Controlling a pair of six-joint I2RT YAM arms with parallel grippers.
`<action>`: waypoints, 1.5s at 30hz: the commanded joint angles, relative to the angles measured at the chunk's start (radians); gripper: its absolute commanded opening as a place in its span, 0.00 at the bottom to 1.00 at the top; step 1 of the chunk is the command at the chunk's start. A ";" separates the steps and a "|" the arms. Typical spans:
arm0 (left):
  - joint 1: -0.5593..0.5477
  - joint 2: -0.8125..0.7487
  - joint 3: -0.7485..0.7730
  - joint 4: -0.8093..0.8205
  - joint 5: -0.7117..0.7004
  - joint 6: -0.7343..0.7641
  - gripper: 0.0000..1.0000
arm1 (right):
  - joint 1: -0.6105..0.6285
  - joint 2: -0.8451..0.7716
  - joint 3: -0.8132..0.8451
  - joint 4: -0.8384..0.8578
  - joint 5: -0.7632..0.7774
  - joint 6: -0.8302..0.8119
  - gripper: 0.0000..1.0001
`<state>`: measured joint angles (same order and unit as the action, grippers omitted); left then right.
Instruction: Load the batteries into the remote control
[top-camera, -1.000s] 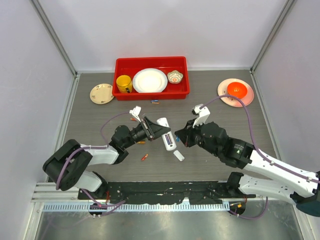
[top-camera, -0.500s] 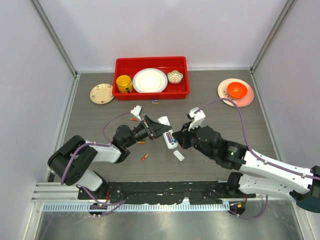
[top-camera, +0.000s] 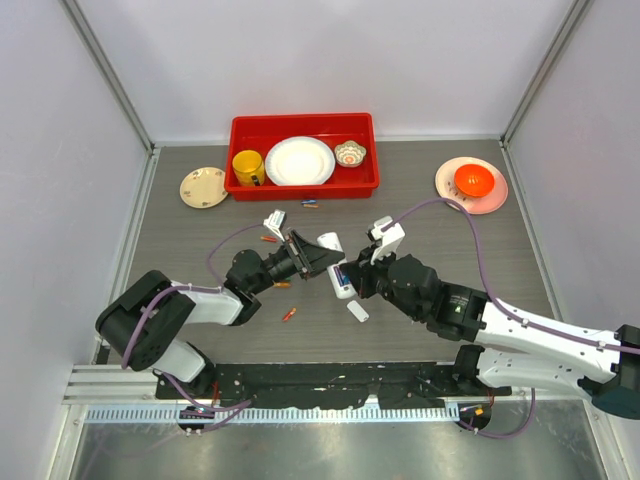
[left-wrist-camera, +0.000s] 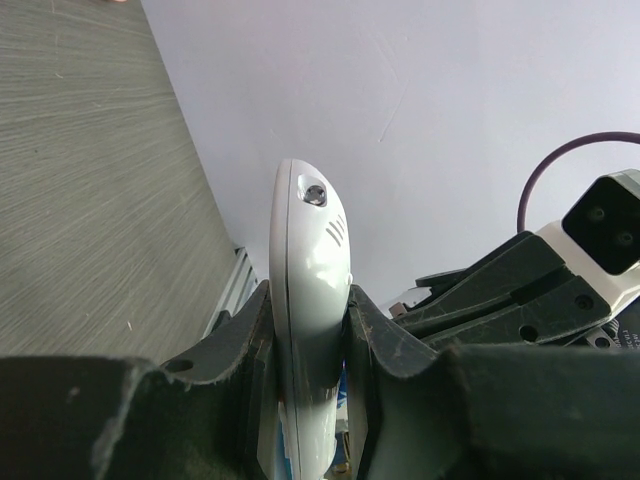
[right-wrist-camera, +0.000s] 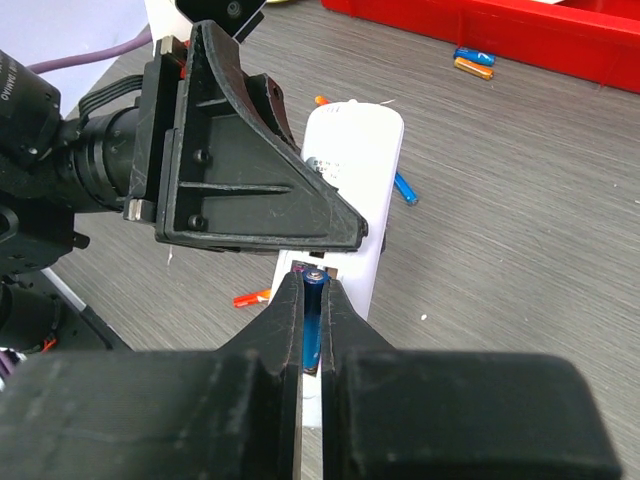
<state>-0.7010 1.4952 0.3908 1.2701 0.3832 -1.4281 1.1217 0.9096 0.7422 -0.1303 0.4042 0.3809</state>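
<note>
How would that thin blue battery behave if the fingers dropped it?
The thin blue cylindrical battery would probably roll, being round and smooth. It seems light and rigid: the right fingers pinch it by narrow tips without it bending.

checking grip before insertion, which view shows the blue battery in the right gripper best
Right wrist: the blue battery sits centred, pinched in the right gripper, its tip near the remote control. In top external it is too small to judge. Left wrist shows the remote control in the left gripper, no clear battery.
</note>
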 joint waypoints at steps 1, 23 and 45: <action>-0.006 0.002 0.033 0.086 0.016 -0.002 0.00 | 0.007 0.015 0.014 0.049 0.028 -0.034 0.01; -0.009 -0.026 0.048 0.094 0.022 -0.003 0.00 | 0.010 0.114 0.051 -0.107 -0.033 -0.008 0.13; -0.009 -0.016 0.026 0.117 0.020 -0.006 0.00 | 0.010 0.045 0.071 -0.112 0.042 0.021 0.33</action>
<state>-0.7074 1.4986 0.3920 1.2308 0.4000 -1.4117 1.1332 0.9821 0.7780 -0.2058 0.3798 0.4030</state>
